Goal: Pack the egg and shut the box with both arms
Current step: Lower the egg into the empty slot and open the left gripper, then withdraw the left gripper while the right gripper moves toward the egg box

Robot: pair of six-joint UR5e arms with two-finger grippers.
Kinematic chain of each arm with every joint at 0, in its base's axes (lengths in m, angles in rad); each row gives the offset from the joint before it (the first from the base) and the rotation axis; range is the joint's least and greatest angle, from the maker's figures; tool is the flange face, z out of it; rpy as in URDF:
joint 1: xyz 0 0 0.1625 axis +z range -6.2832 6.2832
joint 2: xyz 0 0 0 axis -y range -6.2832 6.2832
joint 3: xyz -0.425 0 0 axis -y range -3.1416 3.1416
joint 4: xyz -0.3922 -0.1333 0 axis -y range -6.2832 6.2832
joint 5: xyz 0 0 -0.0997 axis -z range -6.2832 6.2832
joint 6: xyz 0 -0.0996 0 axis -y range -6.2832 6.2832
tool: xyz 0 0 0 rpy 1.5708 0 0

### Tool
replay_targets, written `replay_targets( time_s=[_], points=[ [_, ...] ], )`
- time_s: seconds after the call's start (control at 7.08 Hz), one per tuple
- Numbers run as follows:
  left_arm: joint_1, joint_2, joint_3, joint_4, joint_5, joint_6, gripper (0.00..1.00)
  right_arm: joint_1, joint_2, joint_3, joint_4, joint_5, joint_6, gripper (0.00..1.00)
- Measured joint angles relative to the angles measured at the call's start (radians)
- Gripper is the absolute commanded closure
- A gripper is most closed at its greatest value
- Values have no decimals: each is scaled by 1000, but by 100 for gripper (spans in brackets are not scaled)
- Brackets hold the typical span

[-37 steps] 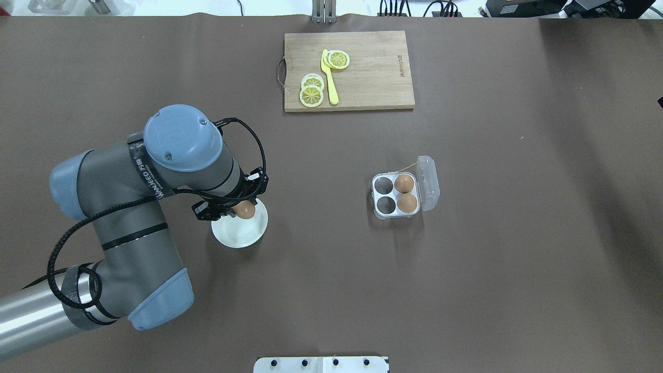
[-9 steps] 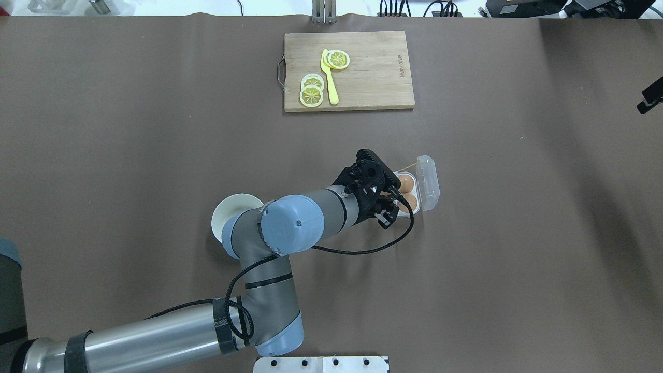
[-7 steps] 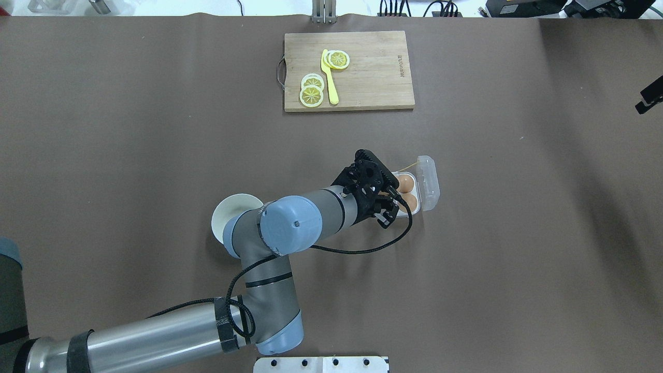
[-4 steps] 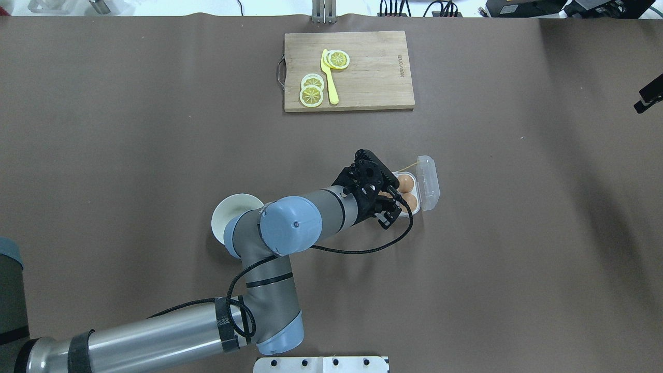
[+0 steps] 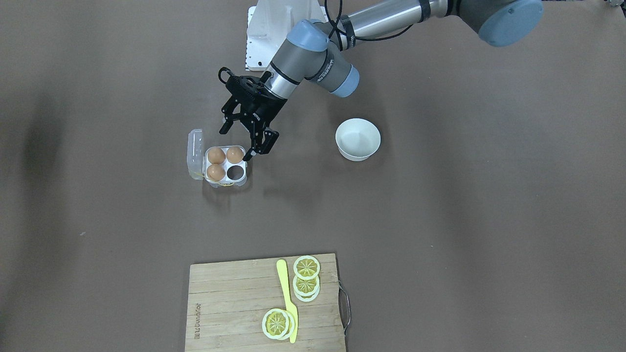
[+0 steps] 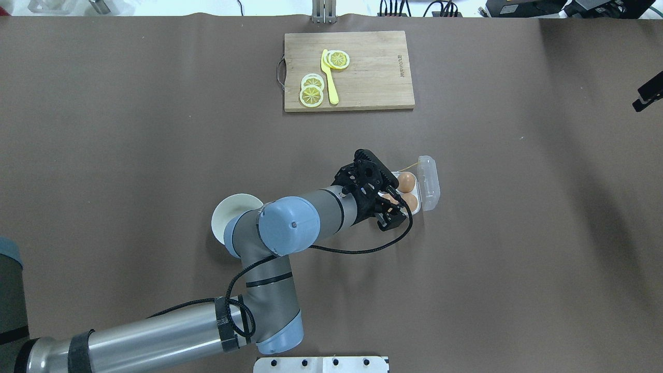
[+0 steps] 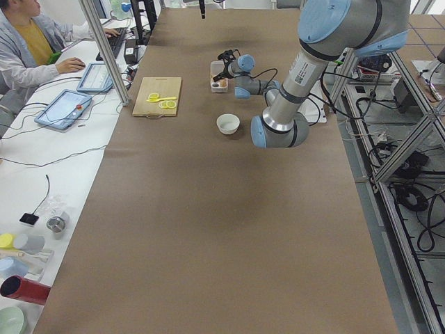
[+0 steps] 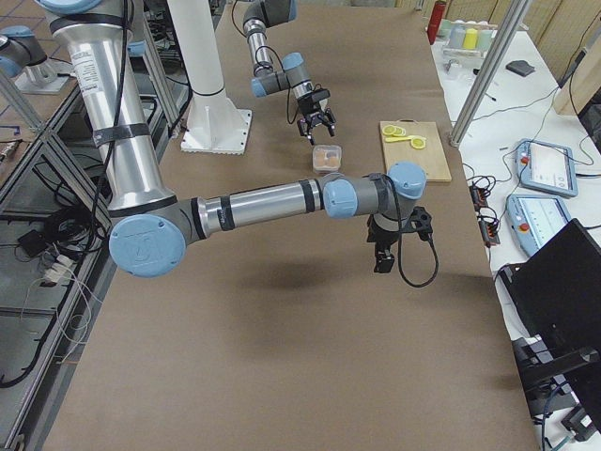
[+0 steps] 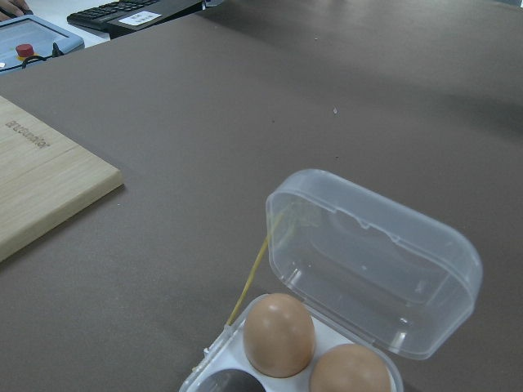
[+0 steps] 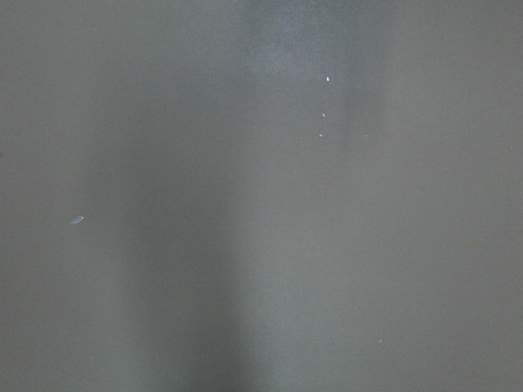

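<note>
The box [image 5: 196, 156] is a clear four-cell carton with its lid open to the side. It holds three tan eggs, and the egg [image 5: 234, 154] in the cell nearest my left arm lies just below my left gripper [image 5: 236, 144]. That gripper is open and empty, tilted down over the box's near edge. The cell [image 5: 236, 171] beyond this egg is empty. In the overhead view my left gripper [image 6: 387, 201] hides the box's left cells. The left wrist view shows two eggs [image 9: 279, 335] and the lid [image 9: 376, 261]. My right gripper [image 8: 380, 256] hangs far to the right; it is empty, but I cannot tell whether it is open or closed.
An empty white bowl [image 5: 358, 139] stands on my left arm's side of the box. A wooden cutting board [image 5: 234, 303] with lemon slices [image 5: 306, 281] and a yellow knife [image 5: 287, 298] lies at the table's far side. A yellow thread [image 9: 249, 278] hangs at the lid's hinge.
My left gripper carried an egg from the bowl to the box and let it go into the near left cell. Over the last second it has barely moved.
</note>
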Motion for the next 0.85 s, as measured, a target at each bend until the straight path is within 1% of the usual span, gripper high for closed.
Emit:
replay_targets(
  time_s=[0.28,0.42,0.56,0.71,0.85],
  points=[
    [-9,3,-7,6,-2,-4,1,-3,3,7,0,0,6,1],
    [-31,17,-22,49,-5,-13,1,-11,13,7,1,0,29,1],
    [-70,37,-69,166,-11,-28,1,-23,24,8,1,-1,54,1],
    [-138,60,-157,367,-47,-41,1,-36,38,8,1,-2,76,1],
    [-233,104,-246,558,-139,-47,1,-52,58,8,1,-3,104,1]
  ],
)
